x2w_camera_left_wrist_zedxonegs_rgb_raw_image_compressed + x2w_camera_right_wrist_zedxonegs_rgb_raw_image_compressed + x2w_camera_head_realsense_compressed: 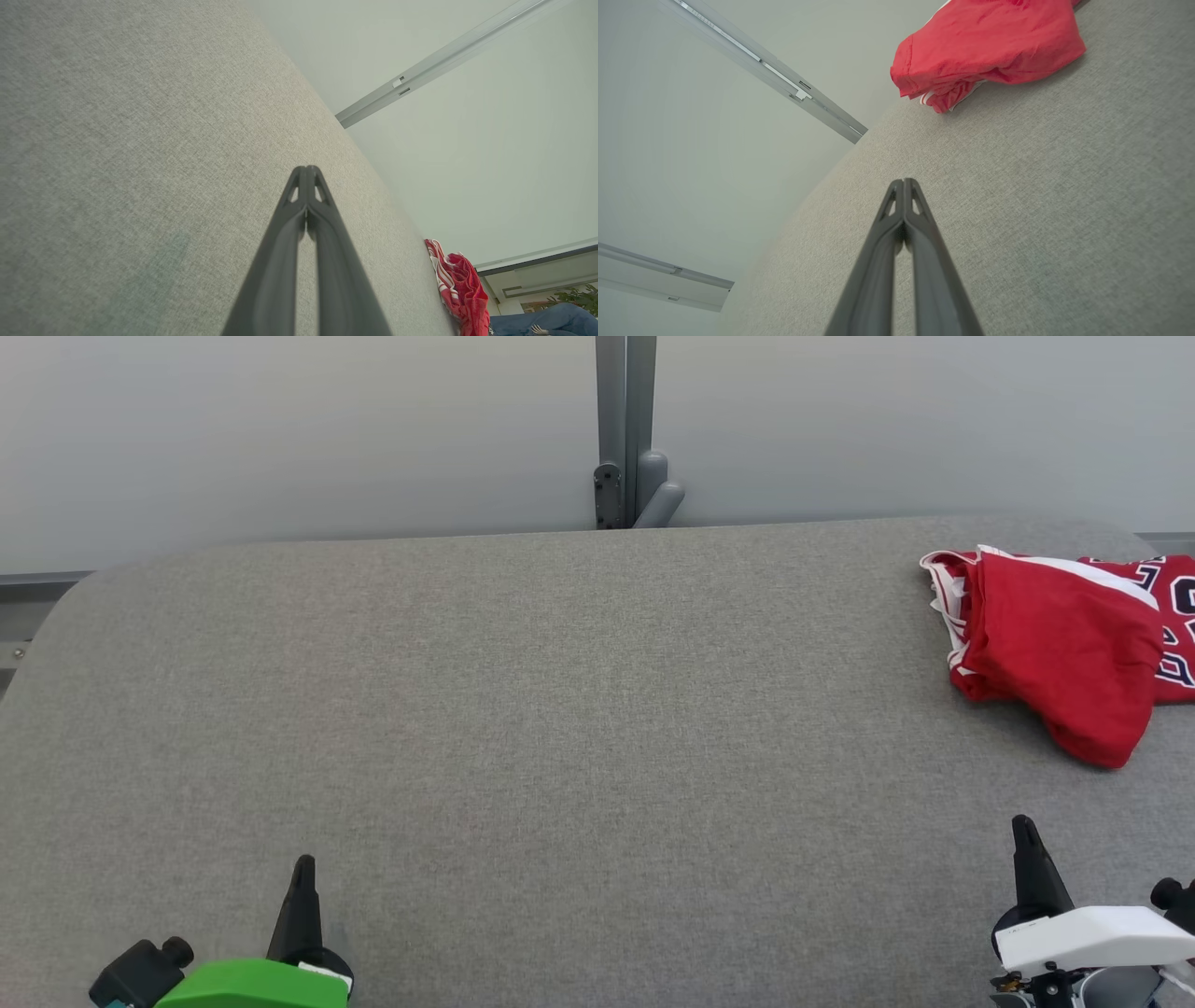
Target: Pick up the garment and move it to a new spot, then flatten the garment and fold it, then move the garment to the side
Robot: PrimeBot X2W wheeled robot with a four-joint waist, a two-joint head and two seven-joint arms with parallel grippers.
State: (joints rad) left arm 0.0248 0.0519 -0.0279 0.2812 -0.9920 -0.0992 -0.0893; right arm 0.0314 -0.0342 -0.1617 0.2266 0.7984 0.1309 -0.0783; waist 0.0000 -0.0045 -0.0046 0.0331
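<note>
A red garment [1064,644] with white trim and dark lettering lies bunched at the far right of the grey fabric table [560,728], running off the head view's right edge. The left wrist view catches the garment [460,284] far off at lower right; in the right wrist view the garment [990,46] lies ahead at the top. My left gripper [303,868] is raised above the table at the lower left, shut and empty [306,169]. At the lower right my right gripper [1025,826] is also shut with nothing held [903,182], well short of the garment.
A pale wall with a grey vertical post [625,429] stands behind the table's far edge. A person's leg in blue [551,319] and a green plant [577,298] lie beyond the table's right end in the left wrist view.
</note>
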